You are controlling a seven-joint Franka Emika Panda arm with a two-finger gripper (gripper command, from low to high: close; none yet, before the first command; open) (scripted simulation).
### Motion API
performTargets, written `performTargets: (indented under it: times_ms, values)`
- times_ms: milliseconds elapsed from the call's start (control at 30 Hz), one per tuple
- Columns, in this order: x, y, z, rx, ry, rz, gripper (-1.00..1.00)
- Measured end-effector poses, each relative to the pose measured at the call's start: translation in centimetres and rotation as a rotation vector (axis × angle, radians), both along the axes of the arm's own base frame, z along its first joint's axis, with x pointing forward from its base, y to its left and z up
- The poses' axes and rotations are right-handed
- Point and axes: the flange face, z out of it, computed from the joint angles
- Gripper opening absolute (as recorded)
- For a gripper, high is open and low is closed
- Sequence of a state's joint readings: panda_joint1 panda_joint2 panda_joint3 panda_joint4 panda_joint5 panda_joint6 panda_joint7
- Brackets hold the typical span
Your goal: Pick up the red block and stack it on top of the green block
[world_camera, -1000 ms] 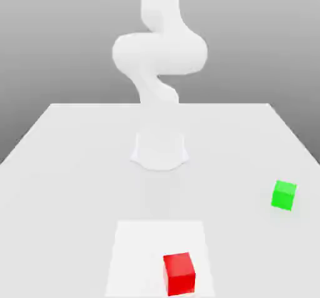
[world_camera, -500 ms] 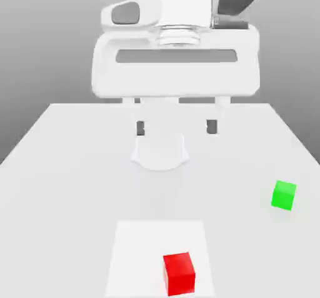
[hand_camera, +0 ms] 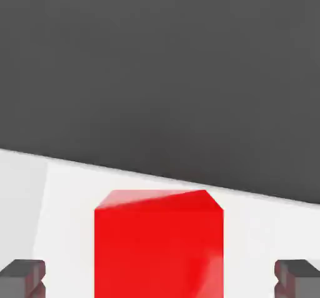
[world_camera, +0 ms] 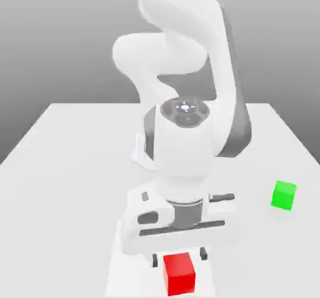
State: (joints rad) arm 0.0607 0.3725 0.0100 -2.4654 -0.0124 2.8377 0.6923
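The red block point(world_camera: 179, 273) point(hand_camera: 159, 247) sits on a paler square patch point(world_camera: 125, 272) near the table's front edge. My gripper point(world_camera: 179, 257) point(hand_camera: 160, 278) hangs low right over it, open, with one dark fingertip point(world_camera: 155, 260) on each side of the cube's top. In the hand view the cube stands centred between the two fingertips point(hand_camera: 22, 278), and neither one touches it. The green block point(world_camera: 284, 195) rests alone on the table toward the exterior view's right, well apart from the hand.
The white table point(world_camera: 62, 165) spreads out flat around the blocks. The arm's links and base point(world_camera: 139, 150) rise behind the hand in the middle of the table. In the hand view, dark ground lies beyond the table's edge point(hand_camera: 156, 178).
The hand has come down from high above the table's middle to just over the red block. Its fingers stayed wide apart. Neither block has moved.
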Motion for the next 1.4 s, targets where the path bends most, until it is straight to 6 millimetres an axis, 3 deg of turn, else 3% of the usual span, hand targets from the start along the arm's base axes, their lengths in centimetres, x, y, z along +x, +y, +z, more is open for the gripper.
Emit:
performTargets:
  times_ms: [233, 400, 633, 767, 967, 1233, 1400]
  values:
    - [0.0, 0.0, 0.0, 0.000, 0.000, 0.000, -1.00]
    - [-0.1, 0.2, 5.4, 0.001, 0.000, -0.002, -1.00]
    - [-4.2, 10.6, 7.8, 0.040, 0.006, -0.083, -1.00]
    - [-8.3, 17.0, 8.6, 0.050, 0.014, -0.111, -1.00]
    - [-15.3, 23.7, 9.5, 0.044, 0.022, -0.180, -1.00]
    - [-24.5, 28.3, 9.9, 0.007, 0.004, -0.312, -1.00]
    - [-25.2, 28.7, 7.1, 0.002, -0.007, -0.335, -1.00]
